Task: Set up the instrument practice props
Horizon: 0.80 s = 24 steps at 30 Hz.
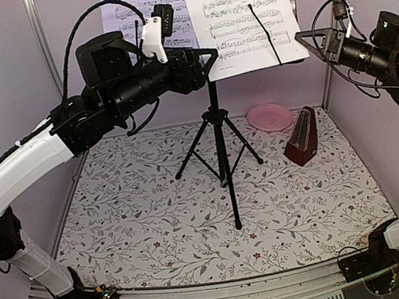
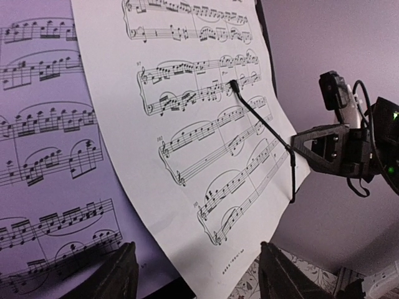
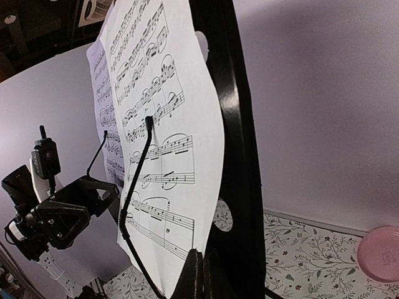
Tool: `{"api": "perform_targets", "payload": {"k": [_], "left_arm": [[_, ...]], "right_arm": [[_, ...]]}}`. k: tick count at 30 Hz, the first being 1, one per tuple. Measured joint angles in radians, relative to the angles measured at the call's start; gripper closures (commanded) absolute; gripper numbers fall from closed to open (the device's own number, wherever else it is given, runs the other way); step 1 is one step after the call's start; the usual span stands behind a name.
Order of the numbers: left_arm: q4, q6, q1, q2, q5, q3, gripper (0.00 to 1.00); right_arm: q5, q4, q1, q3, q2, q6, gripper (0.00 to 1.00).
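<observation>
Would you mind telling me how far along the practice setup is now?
Mostly done: the music stand stands on its tripod, both sheet-music pages rest on its desk, and the metronome sits beside it. In hand: the open left hand and the closed right hand flank the desk's lower edge. Left, probably: final straightening and withdrawing.

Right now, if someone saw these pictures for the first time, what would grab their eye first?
The tall black music stand in the middle of the table, carrying one lavender and one white sheet-music page side by side, stands out first. The left gripper and right gripper are both raised close to the pages. Right of the stand sit a dark red-brown metronome and, behind it, a pink plate.
</observation>
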Motion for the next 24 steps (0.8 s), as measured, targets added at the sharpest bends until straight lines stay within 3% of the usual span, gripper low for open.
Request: {"api": "perform_targets", "payload": {"k": [6, 14, 24], "left_arm": [[-0.018, -0.042, 0.0, 0.0, -0.007, 0.0, 0.32], [-0.044, -0.112, 0.0, 0.015, -0.012, 0.039, 0.54], [-0.066, -0.138, 0.0, 0.082, -0.013, 0.127, 0.59]], "right_arm": [[-0.001, 0.015, 0.0, -0.016, 0.0, 0.003, 1.0], [-0.008, 0.028, 0.0, -0.023, 0.0, 0.008, 1.0], [-0.008, 0.03, 0.0, -0.034, -0.002, 0.007, 1.0]]}}
